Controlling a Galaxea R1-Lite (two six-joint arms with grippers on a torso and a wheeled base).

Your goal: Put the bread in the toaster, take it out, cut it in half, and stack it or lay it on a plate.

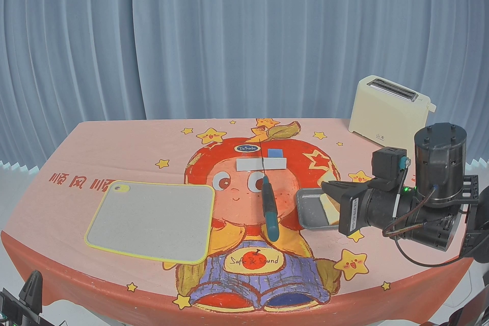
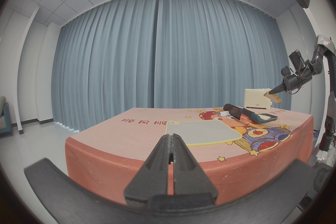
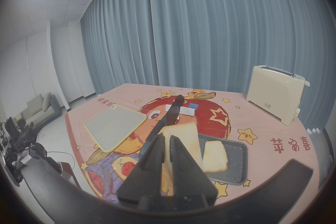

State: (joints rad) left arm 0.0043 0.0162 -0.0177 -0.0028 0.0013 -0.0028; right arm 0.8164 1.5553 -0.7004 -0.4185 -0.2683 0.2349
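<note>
Pinching one bread slice (image 3: pixel 187 137) above the tray (image 3: pixel 241 151), right fingers (image 3: pixel 154 165), another slice (image 3: pixel 214 156) lying inside, left fingers (image 2: pixel 157 161) pressed together.

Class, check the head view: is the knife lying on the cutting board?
No, the knife lies on the tablecloth, apart from the cutting board, between it and the tray.

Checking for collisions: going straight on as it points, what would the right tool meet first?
Probably the teal-handled knife beside the tray, though depth is unclear; the right tool holds a bread slice.
</note>
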